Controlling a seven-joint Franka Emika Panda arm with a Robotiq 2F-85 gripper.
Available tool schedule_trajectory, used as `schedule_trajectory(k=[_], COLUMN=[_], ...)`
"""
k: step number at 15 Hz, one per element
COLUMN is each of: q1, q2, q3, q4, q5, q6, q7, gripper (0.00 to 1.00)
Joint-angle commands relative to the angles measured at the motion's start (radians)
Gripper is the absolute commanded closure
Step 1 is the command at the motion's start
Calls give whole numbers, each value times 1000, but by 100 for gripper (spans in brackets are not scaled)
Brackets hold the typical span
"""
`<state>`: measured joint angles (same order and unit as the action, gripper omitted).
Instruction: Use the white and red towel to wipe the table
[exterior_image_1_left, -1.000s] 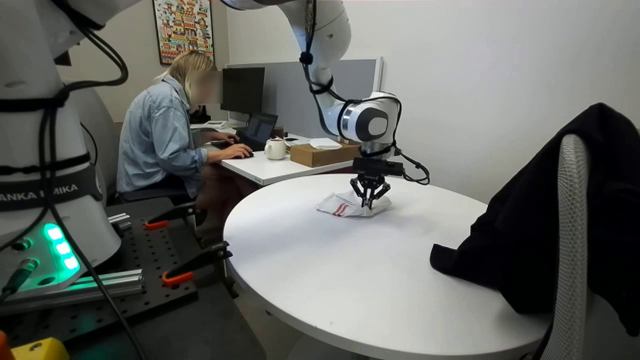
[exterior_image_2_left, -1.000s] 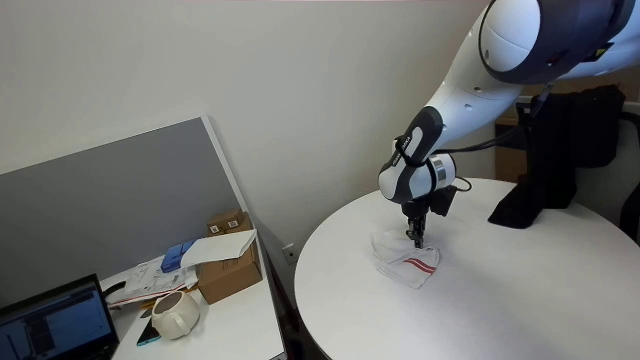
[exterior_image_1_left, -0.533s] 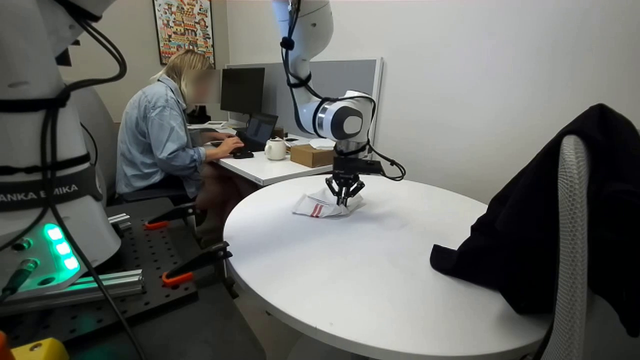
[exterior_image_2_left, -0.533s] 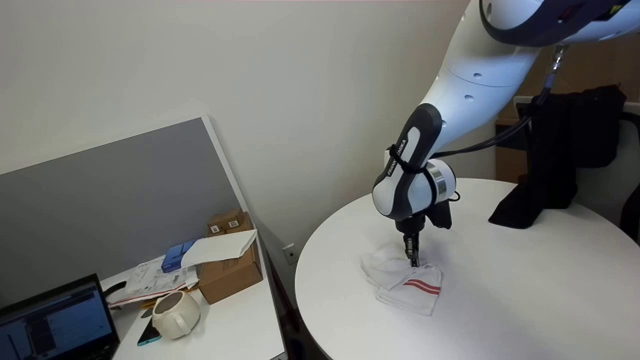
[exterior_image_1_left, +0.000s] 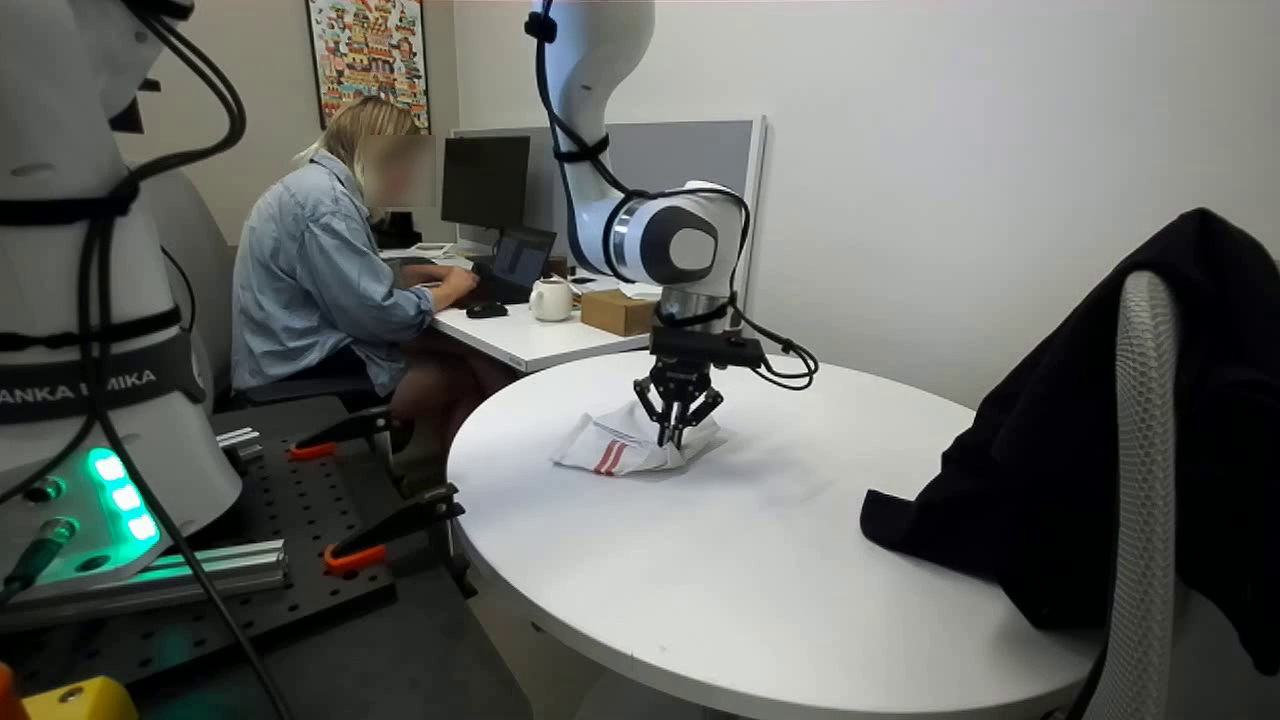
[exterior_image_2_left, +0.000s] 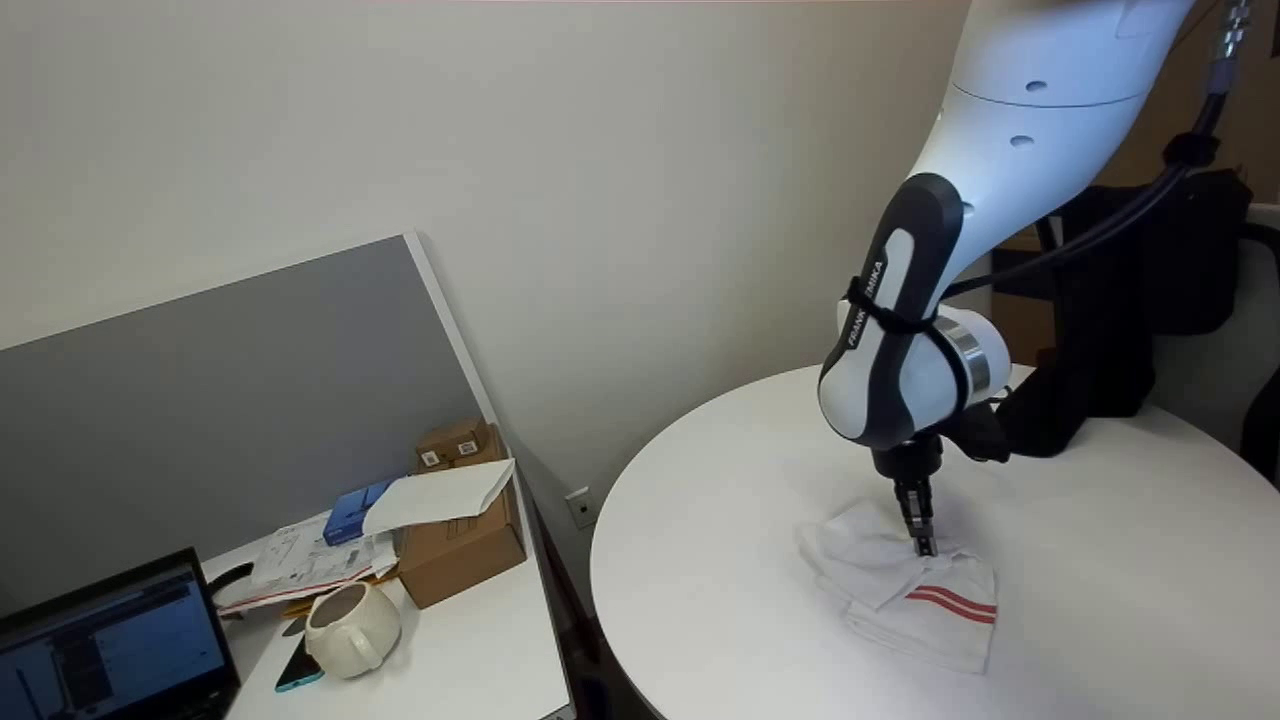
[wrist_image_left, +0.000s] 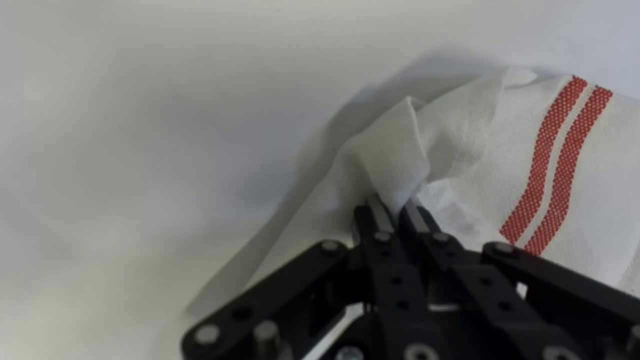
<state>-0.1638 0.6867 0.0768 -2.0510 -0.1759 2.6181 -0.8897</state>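
Observation:
The white towel with red stripes (exterior_image_1_left: 605, 452) lies partly folded and rumpled on the round white table (exterior_image_1_left: 760, 580). It also shows in an exterior view (exterior_image_2_left: 930, 630), with its striped corner toward that camera. My gripper (exterior_image_1_left: 670, 440) points down at the towel's middle part, low over the table; it also shows in an exterior view (exterior_image_2_left: 925, 548). In the wrist view, the gripper's fingers (wrist_image_left: 394, 204) are closed on a pinched fold of the towel (wrist_image_left: 470, 150). The pinched fold stands up between the fingertips, and the red stripes lie to the right.
A black garment (exterior_image_1_left: 1030, 480) on a chair hangs over the table's edge. A desk (exterior_image_1_left: 560, 345) beside the table holds a mug (exterior_image_1_left: 551, 299), a cardboard box (exterior_image_1_left: 615, 312) and a laptop (exterior_image_2_left: 110, 640). A person (exterior_image_1_left: 320, 250) sits at the desk. A wall stands behind the table.
My gripper and the towel have slid across the table together. In an exterior view they went left, then toward the camera. The grip on the towel looks the same.

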Motion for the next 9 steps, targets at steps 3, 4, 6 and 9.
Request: schedule_trajectory(k=[3,4,6,9], q1=[-76,-87,-87,-58], q2=[77,95,138,162], q3=[-53,-51,-50,-38], q4=[91,129,199,227], q5=[18,28,34,16], q6=[76,63,48,59], q7=[13,21,45,70], gripper=[97,97,97,97])
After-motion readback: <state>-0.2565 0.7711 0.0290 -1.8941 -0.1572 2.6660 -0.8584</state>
